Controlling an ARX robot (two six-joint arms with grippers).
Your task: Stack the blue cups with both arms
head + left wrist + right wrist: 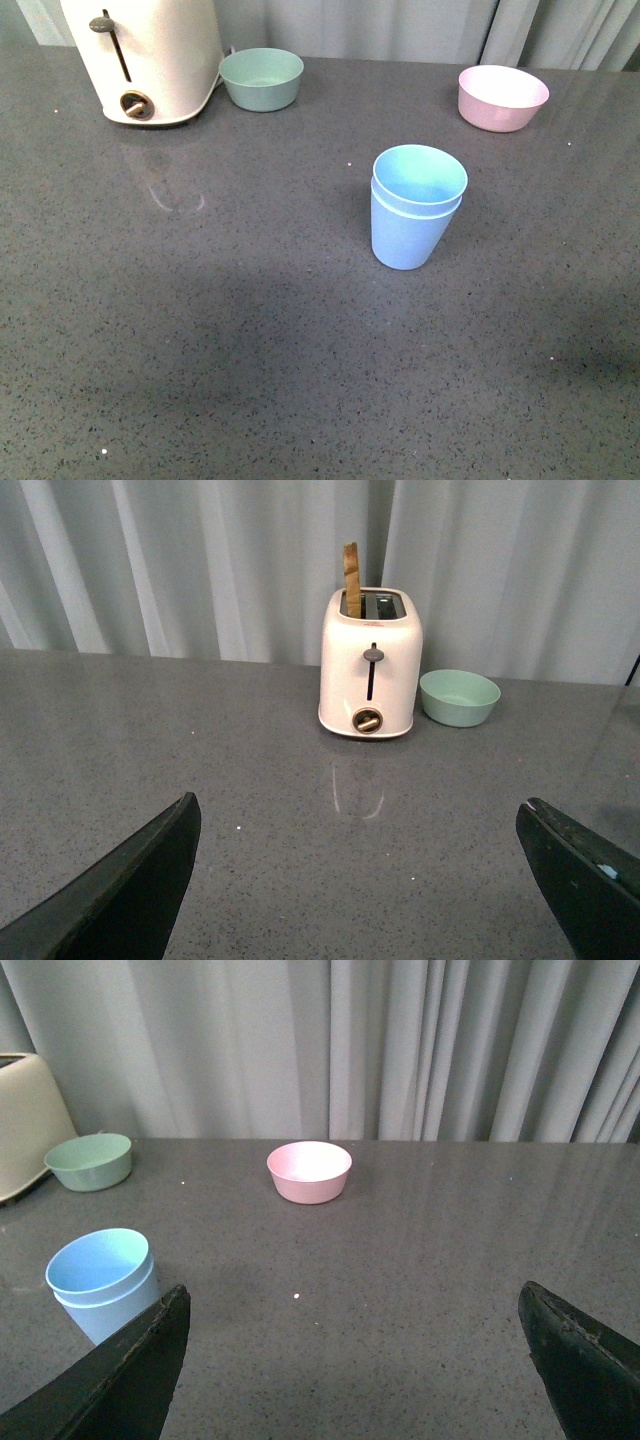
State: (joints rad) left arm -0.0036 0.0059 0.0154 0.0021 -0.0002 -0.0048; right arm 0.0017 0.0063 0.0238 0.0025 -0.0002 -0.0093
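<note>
Grey countertop — blue cups nested upright, unlabelled

A cream toaster, green bowl, pink bowl.

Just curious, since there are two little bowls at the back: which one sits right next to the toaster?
The green bowl. It sits right beside the cream toaster at the back left, while the pink bowl stands alone at the back right, beyond the stacked blue cups.
</note>
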